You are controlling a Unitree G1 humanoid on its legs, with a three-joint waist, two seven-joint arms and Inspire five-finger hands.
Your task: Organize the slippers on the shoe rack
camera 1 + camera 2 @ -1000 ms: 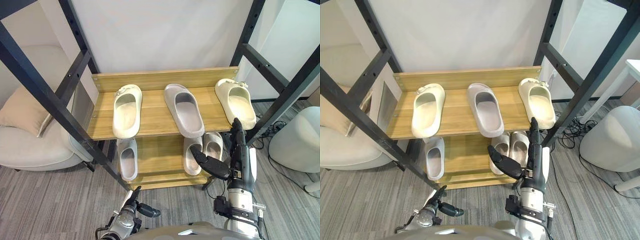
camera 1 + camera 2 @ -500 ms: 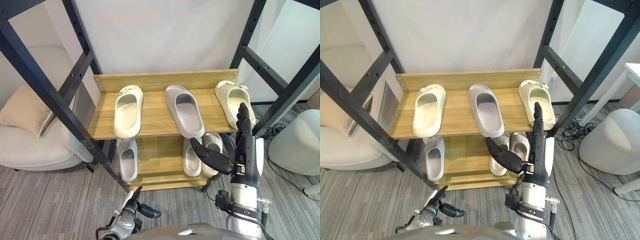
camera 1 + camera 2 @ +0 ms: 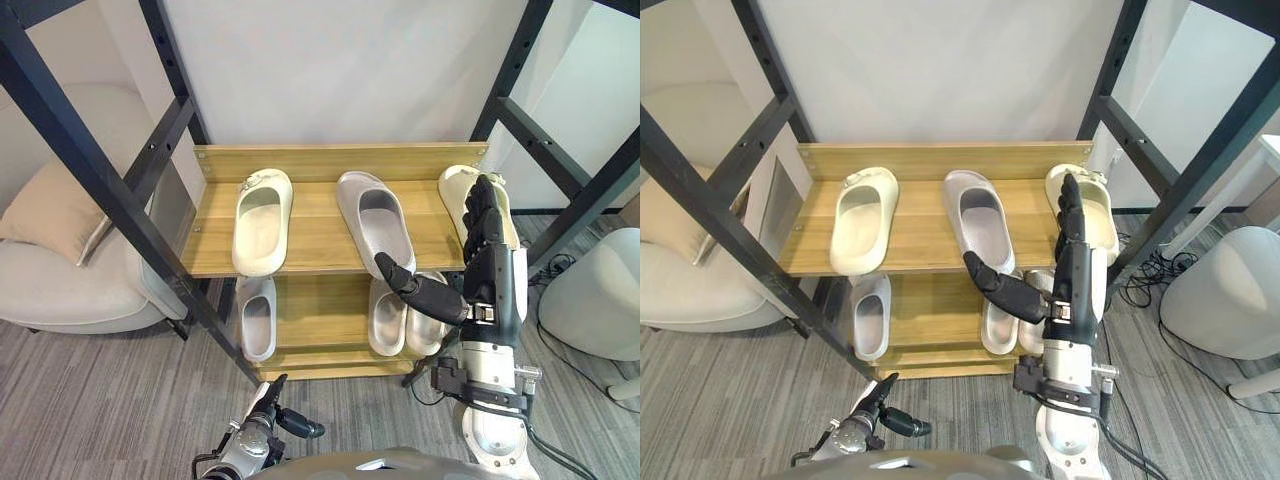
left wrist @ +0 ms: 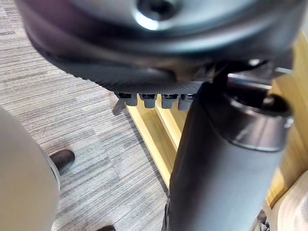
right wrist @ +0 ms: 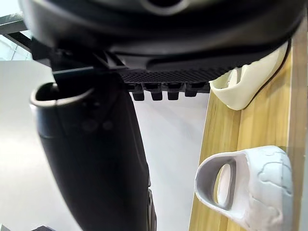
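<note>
We see the shoe rack (image 3: 330, 160) with two wooden shelves. On the top shelf (image 3: 315, 235) there are three slippers in a row. A cream slipper (image 3: 260, 220) is on the left side, a grey slipper (image 3: 372, 218) is in the middle, and a second cream slipper (image 3: 455, 190) is at the right end. The two cream ones look like a pair, but the grey one lies between them, so they are well apart.

On the bottom shelf (image 3: 320, 310) a small grey slipper (image 3: 257, 318) lies alone on the left. Two pale slippers (image 3: 386, 320) lie side by side on the right.

The right hand (image 3: 492, 275) is up in front of the second cream slipper. Its fingers (image 3: 487, 210) are straight and point up, and its thumb sticks out toward the grey slipper. It holds nothing. We cannot tell if it touches the slipper or is just near it.

The left hand (image 3: 268, 412) is low down, near the floor. Its fingers look loose and it holds nothing.

We think the job has only just begun. All the slippers are on the rack, but the pairs on top are mixed up. We think the cream slippers have to go next to each other, and the grey ones need a mate too. No slipper is picked up yet.
</note>
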